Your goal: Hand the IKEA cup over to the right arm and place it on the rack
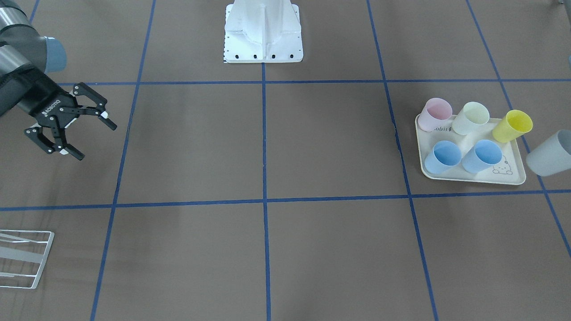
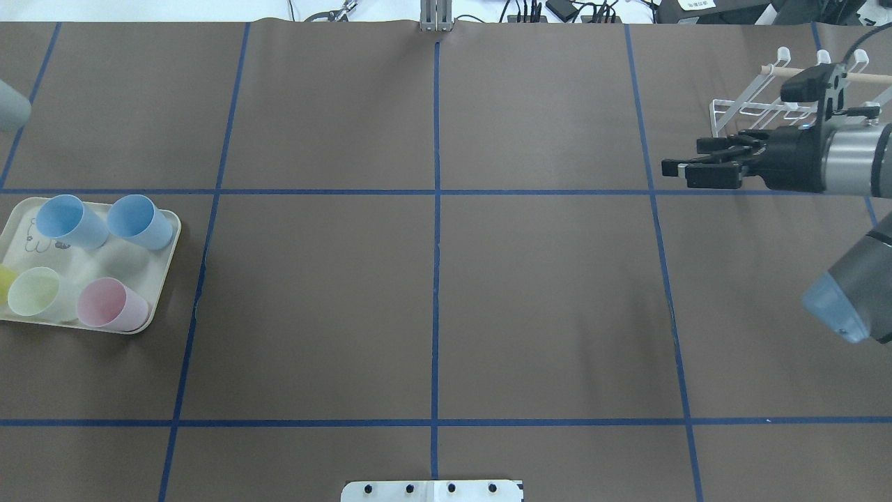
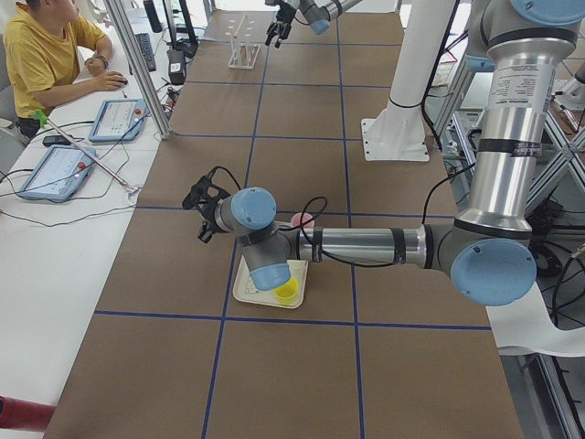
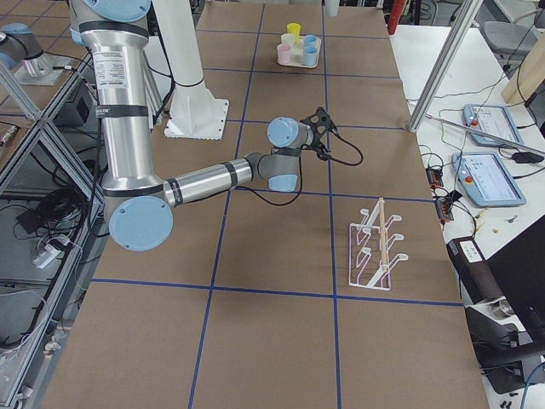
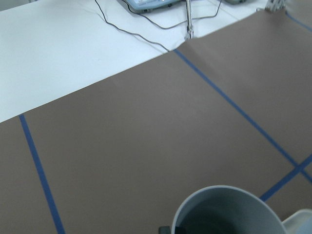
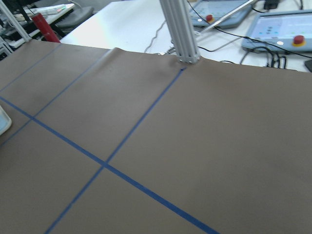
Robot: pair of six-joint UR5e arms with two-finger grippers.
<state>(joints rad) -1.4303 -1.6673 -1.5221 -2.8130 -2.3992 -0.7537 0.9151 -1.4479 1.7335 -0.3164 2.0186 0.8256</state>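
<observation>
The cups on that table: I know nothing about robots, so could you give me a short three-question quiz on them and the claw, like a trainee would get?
1. Multiple choice: how many blue cups stand on the tray? A) one B) two C) three
2. True or false: the right gripper is open and holds nothing.
3. Fill in: the lone cup that is off the tray is ____ in colour.

Key: 1 B. 2 true. 3 grey.
</observation>
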